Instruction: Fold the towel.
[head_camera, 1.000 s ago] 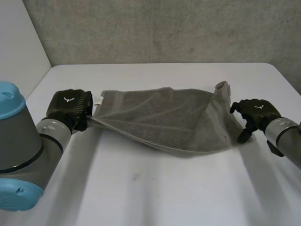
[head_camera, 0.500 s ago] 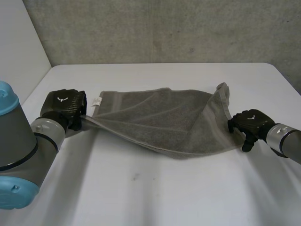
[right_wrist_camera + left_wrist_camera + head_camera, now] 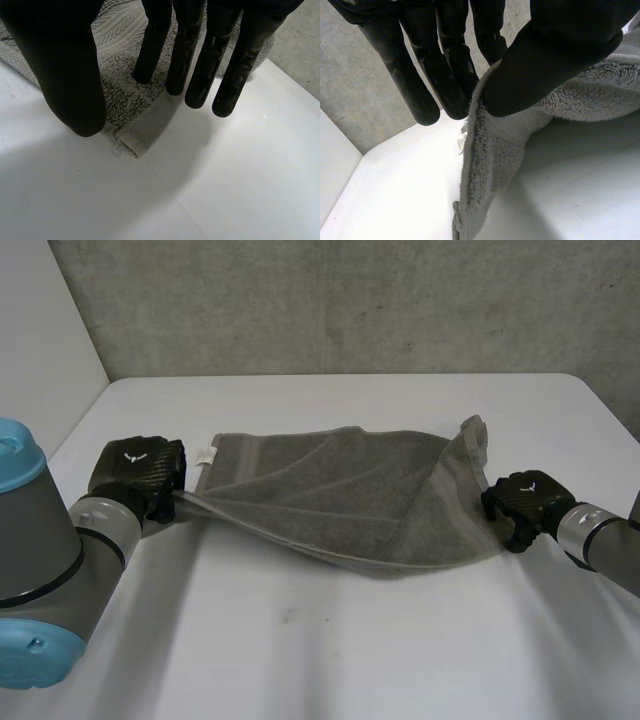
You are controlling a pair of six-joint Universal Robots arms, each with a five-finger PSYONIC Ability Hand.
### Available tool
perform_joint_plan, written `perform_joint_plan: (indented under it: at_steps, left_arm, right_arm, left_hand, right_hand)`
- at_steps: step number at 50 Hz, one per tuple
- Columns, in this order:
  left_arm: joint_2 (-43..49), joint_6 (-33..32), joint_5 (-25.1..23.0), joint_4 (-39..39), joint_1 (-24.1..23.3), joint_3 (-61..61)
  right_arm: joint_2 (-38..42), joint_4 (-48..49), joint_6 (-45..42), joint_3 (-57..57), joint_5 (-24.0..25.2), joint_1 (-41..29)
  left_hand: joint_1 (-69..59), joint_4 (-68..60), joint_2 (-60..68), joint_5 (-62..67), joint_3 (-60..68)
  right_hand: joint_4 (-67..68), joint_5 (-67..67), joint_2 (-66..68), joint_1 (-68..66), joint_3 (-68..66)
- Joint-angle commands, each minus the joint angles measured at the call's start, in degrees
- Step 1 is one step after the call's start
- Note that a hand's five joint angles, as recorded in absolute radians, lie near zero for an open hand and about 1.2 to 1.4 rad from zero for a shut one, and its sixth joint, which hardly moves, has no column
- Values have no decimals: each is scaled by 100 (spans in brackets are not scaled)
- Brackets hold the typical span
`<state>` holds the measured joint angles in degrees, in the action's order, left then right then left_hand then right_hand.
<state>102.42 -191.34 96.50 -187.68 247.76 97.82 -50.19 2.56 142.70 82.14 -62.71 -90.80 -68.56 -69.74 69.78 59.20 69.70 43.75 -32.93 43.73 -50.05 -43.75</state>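
- Grey terry towel (image 3: 350,495) — doubled over loosely, stretched sideways across the middle of the white surface (image 3: 330,660).
- Near edge sags into a shallow V — far right corner pokes up a bit.
- Small white tag (image 3: 206,456) by its left end.

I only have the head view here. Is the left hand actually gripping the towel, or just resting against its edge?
Observer: Gripping. In the left wrist view the left hand pinches the towel at its edge, thumb on one side and fingers on the other.
Operator: Same grip on the right hand?
Observer: No. In the right wrist view the right hand has straight fingers spread over the towel, thumb apart, nothing pinched.
Operator: Where's the corner on that side?
Observer: It lies flat on the table, just beside the thumb's tip.
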Motion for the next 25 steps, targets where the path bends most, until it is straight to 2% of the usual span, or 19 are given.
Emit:
perform_joint_plan:
  at_steps: [1, 20, 23, 25]
  left_arm:
    - [15, 0, 0, -6, 1, 0]
    - [23, 0, 0, -6, 1, 0]
    - [32, 0, 0, -6, 1, 0]
    - [41, 0, 0, -14, 1, 9]
  right_arm:
    - [44, -1, 13, -75, 5, -26]
    - [158, 105, 355, -418, 5, -210]
    - [185, 105, 355, -435, 5, -272]
    - [246, 105, 355, -435, 5, -281]
  left_hand:
    - [-1144, -1026, 1022, 1080, 1030]
    - [-1144, -1026, 1022, 1080, 1030]
    - [-1144, -1026, 1022, 1080, 1030]
    - [-1144, -1026, 1022, 1080, 1030]
  right_hand:
    - [1562, -1644, 1564, -932, -1562]
    - [1965, -2047, 1968, -1336, -1966]
    - [2218, -2300, 2220, -1588, -2218]
    - [3555, -3637, 3558, -2926, -3556]
